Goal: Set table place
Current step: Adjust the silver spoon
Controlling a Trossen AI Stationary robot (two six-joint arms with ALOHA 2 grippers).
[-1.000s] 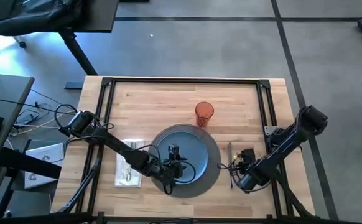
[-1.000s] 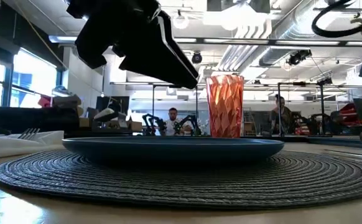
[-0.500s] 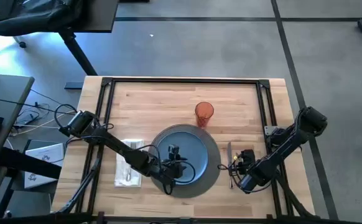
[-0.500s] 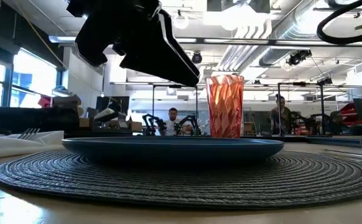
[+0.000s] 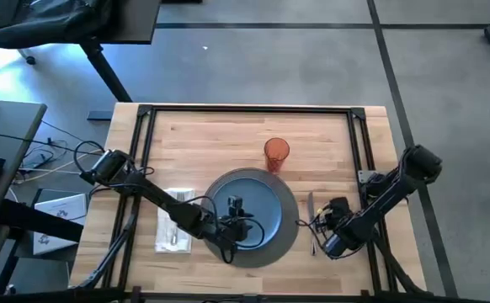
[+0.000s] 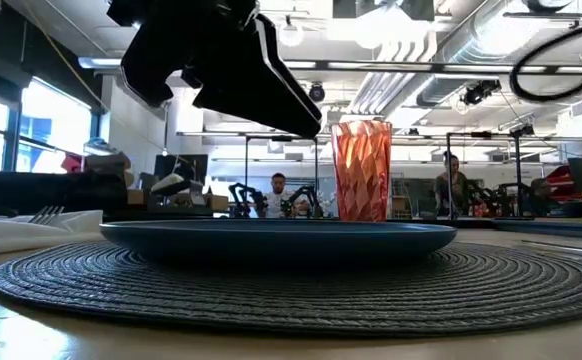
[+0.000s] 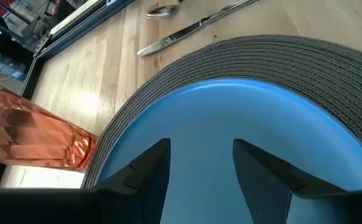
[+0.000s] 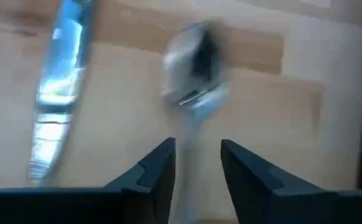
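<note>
Two grippers | left gripper, fingers apart, over round blue plate on dark woven placemat, worktop near-centre | right gripper, fingers apart, straddling metal spoon | risk: nudging knife askew

I can read no words, numbers, labels or brand marks anywhere in my views, not on the things laid before me nor on anything in the room behind them

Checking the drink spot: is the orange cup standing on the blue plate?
No, the orange cup stands on the table, beyond the blue plate.
</note>
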